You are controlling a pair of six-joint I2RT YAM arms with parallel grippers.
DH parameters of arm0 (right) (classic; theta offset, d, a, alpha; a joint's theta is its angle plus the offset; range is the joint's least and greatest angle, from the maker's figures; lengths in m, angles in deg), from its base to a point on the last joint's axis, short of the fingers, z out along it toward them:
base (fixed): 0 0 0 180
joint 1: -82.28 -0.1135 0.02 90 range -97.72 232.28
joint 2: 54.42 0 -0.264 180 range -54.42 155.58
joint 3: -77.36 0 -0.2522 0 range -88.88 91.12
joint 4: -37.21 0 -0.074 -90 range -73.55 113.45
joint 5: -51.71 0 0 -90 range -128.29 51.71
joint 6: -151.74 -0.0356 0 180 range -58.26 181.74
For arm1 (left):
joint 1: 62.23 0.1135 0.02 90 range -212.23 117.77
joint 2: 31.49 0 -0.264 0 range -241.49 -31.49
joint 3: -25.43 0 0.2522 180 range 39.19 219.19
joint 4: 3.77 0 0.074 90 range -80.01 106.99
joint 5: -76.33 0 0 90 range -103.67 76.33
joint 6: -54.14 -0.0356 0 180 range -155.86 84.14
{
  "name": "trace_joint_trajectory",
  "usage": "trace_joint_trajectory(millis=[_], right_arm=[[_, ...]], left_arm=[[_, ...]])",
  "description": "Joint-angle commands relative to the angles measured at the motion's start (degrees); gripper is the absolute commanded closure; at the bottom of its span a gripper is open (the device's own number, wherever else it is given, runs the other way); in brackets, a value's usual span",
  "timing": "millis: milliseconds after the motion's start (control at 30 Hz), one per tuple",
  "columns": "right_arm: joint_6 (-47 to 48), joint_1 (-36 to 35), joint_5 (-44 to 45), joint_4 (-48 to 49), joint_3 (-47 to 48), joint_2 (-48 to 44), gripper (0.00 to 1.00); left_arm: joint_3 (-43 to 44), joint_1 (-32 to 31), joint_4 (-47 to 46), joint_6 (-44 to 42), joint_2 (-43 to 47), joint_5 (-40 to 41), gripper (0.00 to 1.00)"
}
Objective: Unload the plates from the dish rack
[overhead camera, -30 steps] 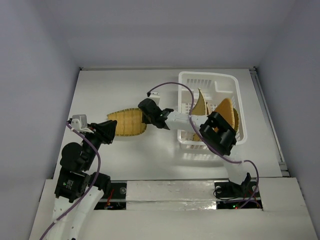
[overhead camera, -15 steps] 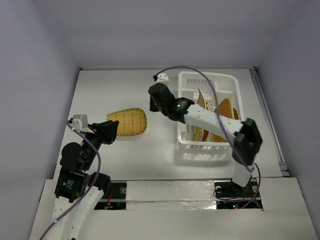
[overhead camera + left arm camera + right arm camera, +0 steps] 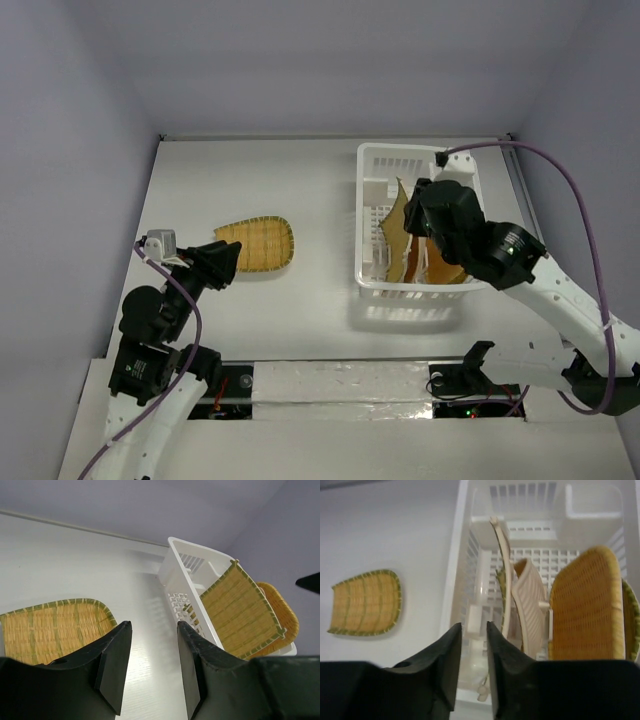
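Left tool (image 3: 154,630) spread, empty, near the fan-shaped plate (image 3: 255,245) lying flat on the table (image 3: 300,190). Right tool (image 3: 473,630) slightly apart, empty, over the dish rack (image 3: 415,150). Upright plates (image 3: 585,605) inside; overhead, the right arm (image 3: 500,250) hides most of them, count unclear.

The right hand (image 3: 474,630) is at 6 o'clock. Its two black fingers (image 3: 437,665) are a little apart, and nothing is between them. The white dish rack (image 3: 455,570) fills the picture from 12 to 4 o'clock. Plates stand on edge in it. A thin plate (image 3: 502,580) is nearest the left wall. A pale plate (image 3: 532,610) is just beside it. Next comes a big orange plate (image 3: 585,605). A green-edged plate (image 3: 631,620) peeks out at 3 o'clock. At 9 o'clock, a fan-shaped plate (image 3: 365,602) lies flat on the white bench (image 3: 385,530), well apart from the rack.
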Motion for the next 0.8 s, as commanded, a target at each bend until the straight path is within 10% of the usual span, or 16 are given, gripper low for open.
trace_joint_trajectory(millis=[0, 767], right_arm=[[-4.7, -0.2, -1.0, -7.6, -3.1, -1.8, 0.65], [-12.7, -0.2, 4.5, -9.8, -6.6, 7.9, 0.62]], left_arm=[[0.6, -0.8, -2.9, -0.2, 0.6, -0.9, 0.61], [0.4, -1.4, -3.1, -0.2, 2.4, -1.2, 0.59]])
